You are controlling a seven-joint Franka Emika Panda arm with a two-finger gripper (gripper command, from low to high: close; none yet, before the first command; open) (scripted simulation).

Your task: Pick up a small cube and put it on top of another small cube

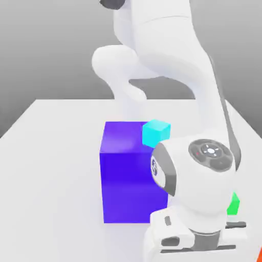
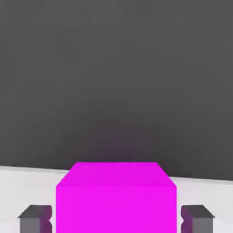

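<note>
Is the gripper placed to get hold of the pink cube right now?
Probably yes. In the hand view the pink cube sits squarely between the gripper's two fingers, one on each side, nothing between. It looks still open around the cube.

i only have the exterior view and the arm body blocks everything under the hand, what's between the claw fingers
observer: In the hand view a magenta cube sits between them.
operator: is the claw on it or open
observer: The claw is open around it, with one dark finger at each side face.
operator: centred or off to one side
observer: Centred. The cube's front face lies square between the two fingers, and the white table shows past it on both sides.
</note>
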